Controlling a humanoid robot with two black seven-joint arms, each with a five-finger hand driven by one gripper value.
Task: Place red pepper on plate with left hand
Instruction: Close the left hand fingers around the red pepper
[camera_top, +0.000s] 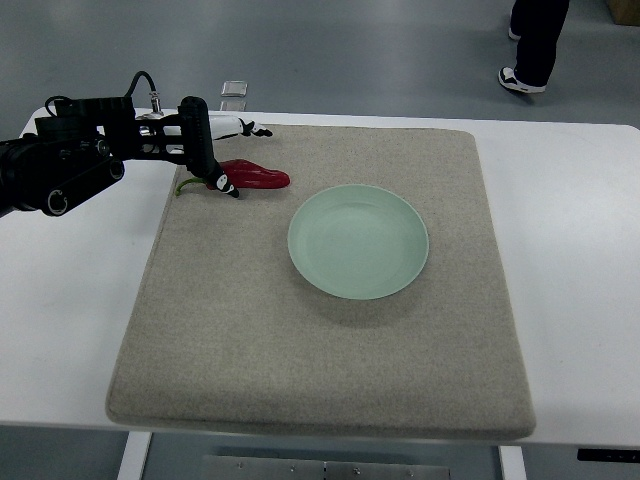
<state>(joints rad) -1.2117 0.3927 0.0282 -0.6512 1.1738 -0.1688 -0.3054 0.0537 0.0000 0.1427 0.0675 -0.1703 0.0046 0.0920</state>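
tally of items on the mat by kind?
red pepper: 1
pale green plate: 1
Total: 2, both on the grey mat. The left hand is at the pepper's stem end.

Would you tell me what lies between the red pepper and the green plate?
Nothing: in the top view only bare grey mat separates the red pepper from the plate.

A white table (580, 250) stands on grey floor (350, 50), a person's legs (535, 45) beyond it.
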